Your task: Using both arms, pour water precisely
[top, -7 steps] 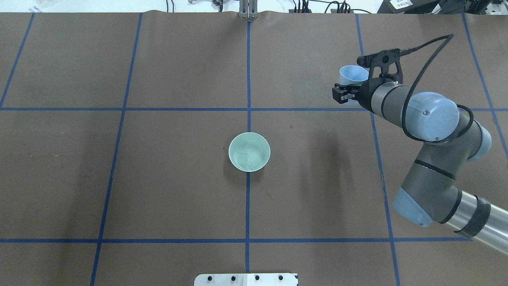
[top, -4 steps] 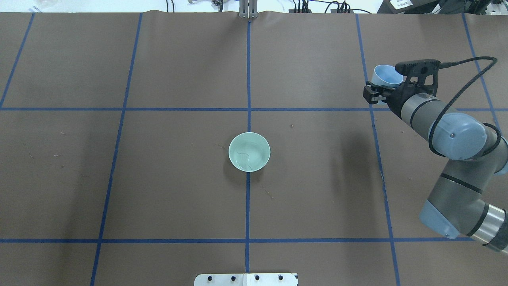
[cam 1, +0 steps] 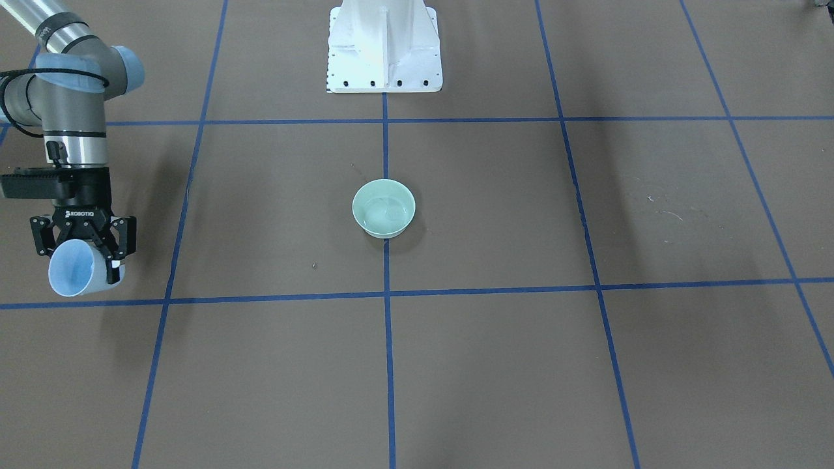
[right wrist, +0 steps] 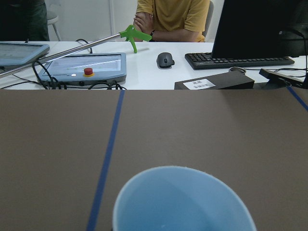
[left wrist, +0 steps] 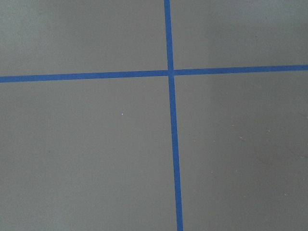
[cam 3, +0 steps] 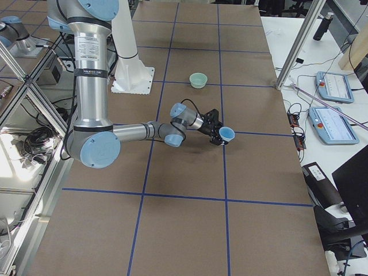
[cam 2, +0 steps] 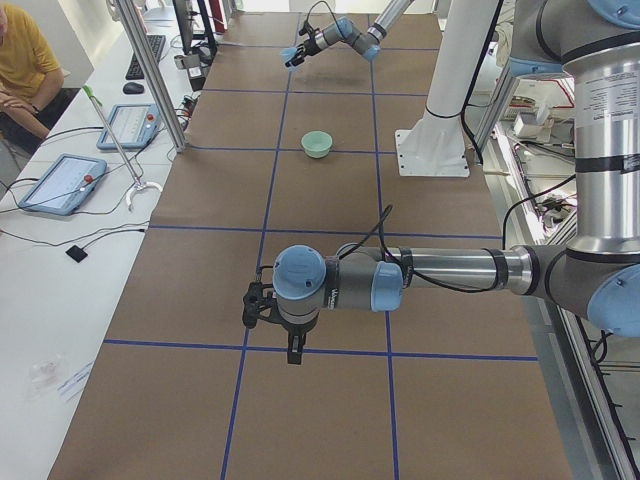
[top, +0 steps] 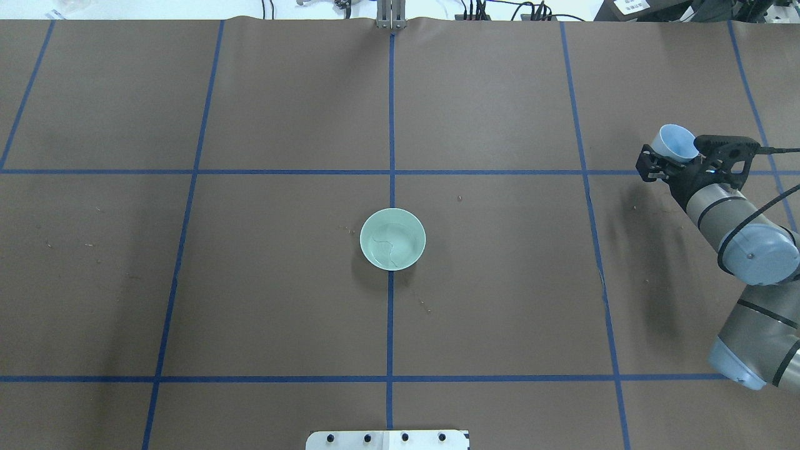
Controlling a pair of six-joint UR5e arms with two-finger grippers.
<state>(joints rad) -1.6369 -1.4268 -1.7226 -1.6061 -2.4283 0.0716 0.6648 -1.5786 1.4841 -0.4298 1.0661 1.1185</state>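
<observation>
At the right edge of the overhead view the right gripper (top: 669, 164) pinches a tilted blue cup (top: 677, 141), well apart from the green bowl (top: 370, 220) in the middle with the water (top: 389, 247) in it; the left gripper (cam 2: 262, 306) has its fingers spread.

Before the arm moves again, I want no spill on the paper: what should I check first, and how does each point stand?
1. Grip: the right gripper is shut on the blue cup: ok.
2. Cup above the green bowl: not ok; the bowl stands at the table's middle and the cup is far off on the robot's right.
3. Bowl upright with nothing over it: ok.
4. Cup's contents: cannot tell; the right wrist view shows only its pale inside.
5. Whether the left gripper is open or shut: open.
</observation>
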